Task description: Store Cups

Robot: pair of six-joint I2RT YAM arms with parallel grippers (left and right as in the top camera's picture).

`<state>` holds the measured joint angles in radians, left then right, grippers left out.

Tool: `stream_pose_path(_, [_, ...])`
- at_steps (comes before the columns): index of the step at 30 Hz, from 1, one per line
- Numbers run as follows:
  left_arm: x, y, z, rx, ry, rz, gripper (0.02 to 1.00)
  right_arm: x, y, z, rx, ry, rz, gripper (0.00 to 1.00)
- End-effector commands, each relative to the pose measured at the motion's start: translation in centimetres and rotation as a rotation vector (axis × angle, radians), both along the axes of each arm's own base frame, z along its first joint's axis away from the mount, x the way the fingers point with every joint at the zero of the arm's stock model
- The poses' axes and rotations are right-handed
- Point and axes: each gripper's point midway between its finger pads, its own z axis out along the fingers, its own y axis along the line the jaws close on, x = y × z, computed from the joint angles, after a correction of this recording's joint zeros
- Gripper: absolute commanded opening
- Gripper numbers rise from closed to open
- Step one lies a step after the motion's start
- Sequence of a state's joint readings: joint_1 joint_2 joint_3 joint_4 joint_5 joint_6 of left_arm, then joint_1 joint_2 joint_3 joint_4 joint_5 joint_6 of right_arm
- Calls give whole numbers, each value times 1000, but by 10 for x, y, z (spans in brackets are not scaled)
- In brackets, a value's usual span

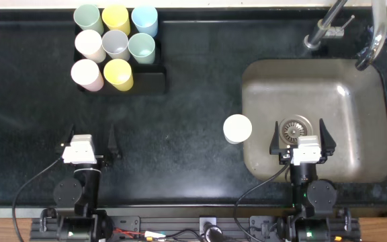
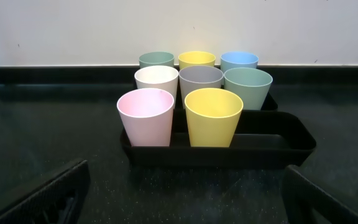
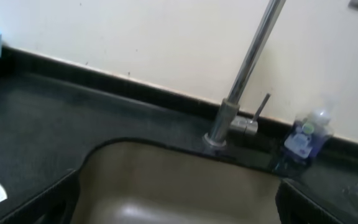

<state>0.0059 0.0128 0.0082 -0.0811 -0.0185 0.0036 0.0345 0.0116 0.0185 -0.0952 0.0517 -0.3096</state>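
Cups, eight of them, stand upright in a black tray [image 1: 150, 81] toward the bench's [image 1: 180, 148] far left corner; a ninth, the white cup [image 1: 237, 128], stands alone on the bench just beside the left rim of the sink [image 1: 261, 77], and whether it is mouth-up or overturned I cannot tell; the tray's one bare slot [image 2: 272, 134] is in its near row, at the end toward the sink, next to the yellow cup [image 1: 118, 74]. The step in hand looks to be fetching that loose cup, and the right claw [image 1: 299, 129] is the nearer one; it hangs over the sink with its jaws spread wide, holding and touching nothing; it would do well to swing toward the bench's left, clear the sink rim, and close across the cup's wall low enough that the tapered side does not slip upward out of the grip; a gentle squeeze should do, since the cup looks light and thin. Setting it down calls for a straight descent into the bare slot, so as not to knock the yellow cup or the green cup [image 1: 142, 47] behind it. The left claw [image 1: 91, 131] waits near the bench's front edge facing the tray, jaws likewise wide apart and empty.
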Motion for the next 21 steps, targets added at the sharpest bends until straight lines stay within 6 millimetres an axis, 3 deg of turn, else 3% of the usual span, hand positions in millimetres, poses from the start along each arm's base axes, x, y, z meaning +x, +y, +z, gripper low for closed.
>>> stream_pose_path(1, [0, -2, 1, 14, -6, -13, 1000, -14, 8, 50, 29, -16, 48, 998])
stream_pose_path(5, [0, -2, 1, 14, -6, -13, 1000, -31, 10, 80, 85, 192, 52, 998])
stream_pose_path(8, [0, -2, 1, 14, -6, -13, 1000, -32, 10, 82, 124, 445, 29, 998])
stream_pose_path(12, [0, -2, 1, 14, -6, -13, 998, -20, 18, 85, 104, 747, 40, 998])
stream_pose_path(17, [0, -2, 1, 14, -6, -13, 1000, -1, 47, 66, 27, 1082, 113, 998])
stream_pose_path(21, [0, -2, 1, 14, -6, -13, 1000, 19, 67, 28, -36, 1255, 151, 998])
